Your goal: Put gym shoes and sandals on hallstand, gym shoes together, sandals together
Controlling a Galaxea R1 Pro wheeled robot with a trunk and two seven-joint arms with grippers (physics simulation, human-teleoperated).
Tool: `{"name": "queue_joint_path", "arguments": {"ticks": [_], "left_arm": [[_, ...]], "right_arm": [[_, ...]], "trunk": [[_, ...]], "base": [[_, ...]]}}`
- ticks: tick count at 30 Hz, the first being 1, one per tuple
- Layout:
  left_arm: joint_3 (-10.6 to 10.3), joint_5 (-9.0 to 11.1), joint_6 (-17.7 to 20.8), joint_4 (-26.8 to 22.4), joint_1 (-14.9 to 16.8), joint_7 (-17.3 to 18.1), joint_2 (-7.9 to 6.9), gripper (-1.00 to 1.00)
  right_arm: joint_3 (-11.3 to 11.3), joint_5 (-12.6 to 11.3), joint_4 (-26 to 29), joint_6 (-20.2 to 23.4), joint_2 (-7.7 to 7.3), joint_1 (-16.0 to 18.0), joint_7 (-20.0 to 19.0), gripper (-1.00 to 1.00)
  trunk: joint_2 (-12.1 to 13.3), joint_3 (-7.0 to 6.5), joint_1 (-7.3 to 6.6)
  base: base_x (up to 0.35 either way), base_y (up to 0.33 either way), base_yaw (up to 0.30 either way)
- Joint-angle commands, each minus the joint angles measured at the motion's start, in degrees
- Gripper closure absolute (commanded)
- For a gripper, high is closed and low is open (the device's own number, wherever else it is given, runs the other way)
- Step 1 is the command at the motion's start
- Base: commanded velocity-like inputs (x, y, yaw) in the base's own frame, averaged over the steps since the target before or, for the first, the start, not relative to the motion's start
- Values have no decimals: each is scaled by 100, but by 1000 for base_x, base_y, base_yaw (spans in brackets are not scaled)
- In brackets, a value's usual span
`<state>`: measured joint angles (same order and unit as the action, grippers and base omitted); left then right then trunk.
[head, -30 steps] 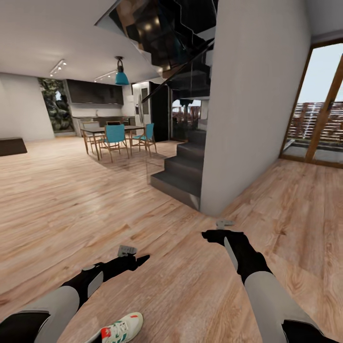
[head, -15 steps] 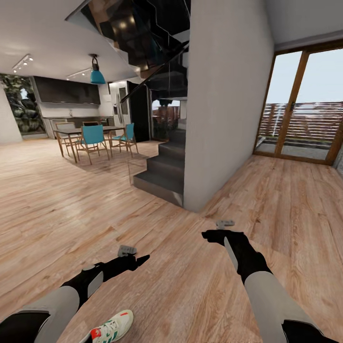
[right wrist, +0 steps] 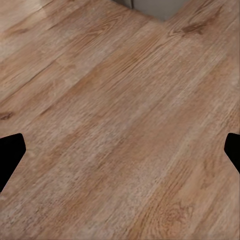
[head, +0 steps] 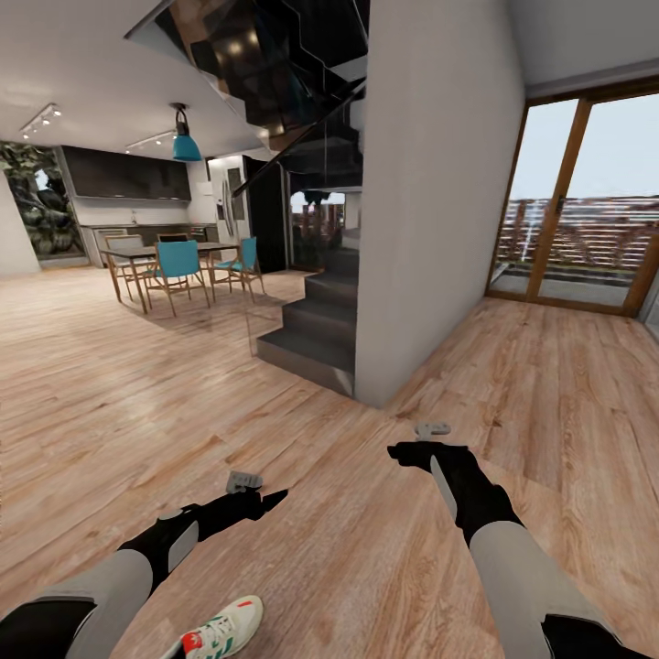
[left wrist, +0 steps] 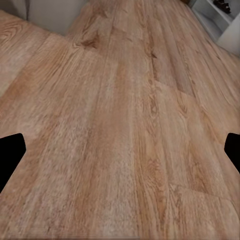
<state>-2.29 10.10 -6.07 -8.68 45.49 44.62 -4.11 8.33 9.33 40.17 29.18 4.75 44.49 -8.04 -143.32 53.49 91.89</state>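
Observation:
One gym shoe (head: 220,631), white with green stripes and a red heel, lies on the corridor floor (head: 348,549) at the bottom of the head view, just right of my left forearm. My left gripper (head: 273,497) hovers over the planks ahead of the shoe. In the left wrist view its fingertips (left wrist: 11,152) stand far apart with bare wood between them, so it is open. My right gripper (head: 399,451) hangs over bare floor to the right, open too, its fingertips (right wrist: 11,152) wide apart. The other shoe is out of view, but a dark sandal shows on the white rack at the top right of the left wrist view.
A white wall pillar (head: 430,201) and dark stairs (head: 316,334) stand ahead. A dining table with teal chairs (head: 178,265) is far left, and glass doors (head: 577,210) are on the right. A corner of a light grey unit (left wrist: 220,20) shows in the left wrist view.
The whole head view has swung to the right, so the camera has turned; pillar and stairs sit further left in the picture. Both arms keep the same pose.

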Motion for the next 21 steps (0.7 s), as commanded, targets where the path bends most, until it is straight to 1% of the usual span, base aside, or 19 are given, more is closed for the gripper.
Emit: {"name": "queue_joint_path", "arguments": {"ticks": [1,15,21], "left_arm": [[-26,27,-32,7,4,11,-2,-100],[-25,27,-26,7,4,11,-2,-100],[-23,27,-27,7,4,11,-2,-100]], "right_arm": [[37,60,9,26,9,4,-49,-100],[37,60,10,26,9,6,-49,-100],[37,60,11,26,9,3,-49,-100]], "trunk": [[-3,6,-1],[-3,6,-1],[-3,6,-1]], "base": [[0,43,0],[1,10,0],[36,76,0]]}}
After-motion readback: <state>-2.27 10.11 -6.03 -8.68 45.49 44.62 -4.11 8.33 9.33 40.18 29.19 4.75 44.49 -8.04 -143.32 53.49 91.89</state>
